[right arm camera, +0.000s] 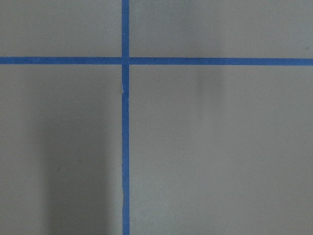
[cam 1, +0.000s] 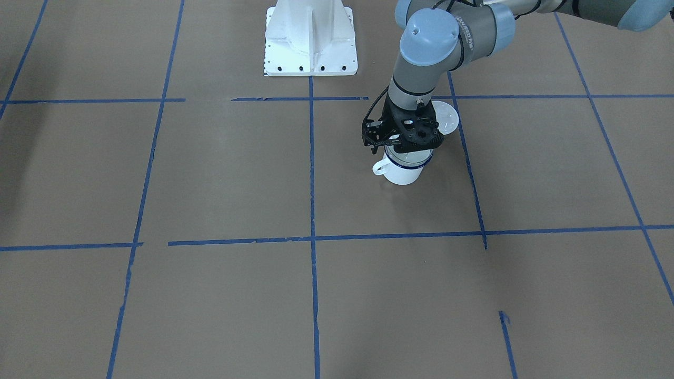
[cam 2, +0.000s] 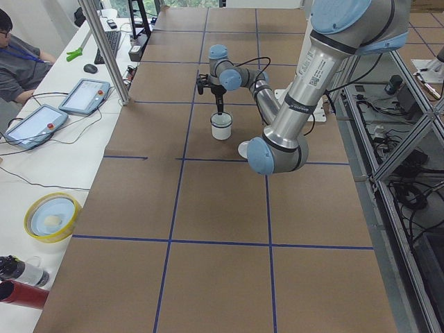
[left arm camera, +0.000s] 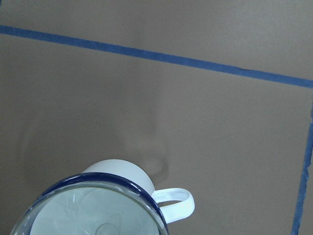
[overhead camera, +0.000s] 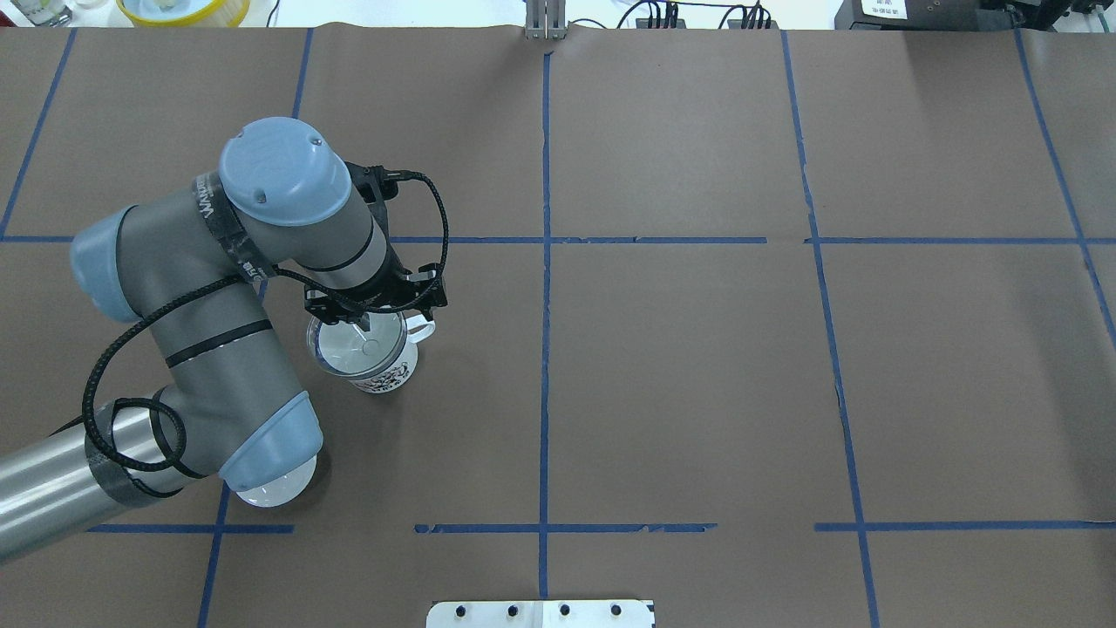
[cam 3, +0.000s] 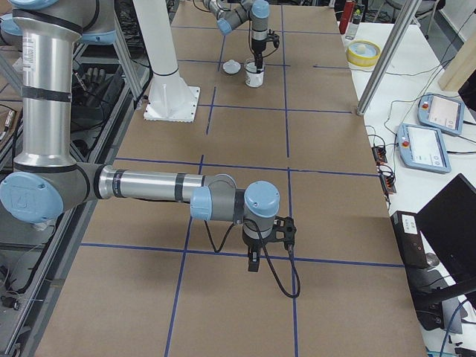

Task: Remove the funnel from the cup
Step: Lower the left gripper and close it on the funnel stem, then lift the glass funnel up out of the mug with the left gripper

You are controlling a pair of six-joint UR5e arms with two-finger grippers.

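Note:
The white cup point(overhead camera: 384, 373) with a dark blue rim stands upright on the brown table, its loop handle point(overhead camera: 421, 329) pointing to the robot's right. The clear funnel point(overhead camera: 349, 349) sits in its mouth. Both also show in the left wrist view, cup point(left arm camera: 117, 174) and funnel point(left arm camera: 93, 215), and in the front view point(cam 1: 403, 172). My left gripper point(overhead camera: 361, 321) points straight down, its fingers wide apart at the funnel's far rim, not yet pinched on it. My right gripper point(cam 3: 253, 262) hangs low over bare table far from the cup; it is open.
A white domed lid point(cam 1: 446, 118) lies on the table just beside the cup, toward the robot; in the overhead view it point(overhead camera: 275, 493) is partly under the left elbow. The robot base point(cam 1: 310, 39) stands nearby. Blue tape lines cross the table.

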